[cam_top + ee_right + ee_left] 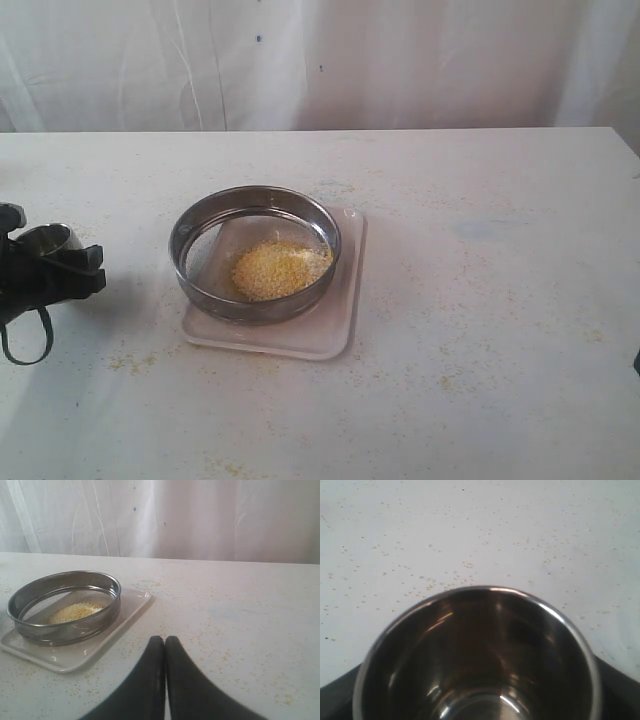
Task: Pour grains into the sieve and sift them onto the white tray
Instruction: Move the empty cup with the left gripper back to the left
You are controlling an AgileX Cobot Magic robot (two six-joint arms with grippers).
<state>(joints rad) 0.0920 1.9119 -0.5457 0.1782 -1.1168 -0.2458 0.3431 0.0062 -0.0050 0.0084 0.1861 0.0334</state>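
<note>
Exterior view: sieve sits leftward on white tray.

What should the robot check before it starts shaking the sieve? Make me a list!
1. Grains are in the sieve: ok, a yellow pile lies on the mesh.
2. Sieve is over the white tray: ok, it sits on the tray, its left side sticking out past the edge.
3. Steel cup is emptied: ok, no grains show inside it.
4. Cup is out of the way: ok, the left gripper holds it off to the side, apart from the tray.
5. Right gripper is ready to grab the sieve: not ok, its fingers are pressed together and apart from the sieve.
6. Tray under the mesh has no grains yet: cannot tell.
</note>
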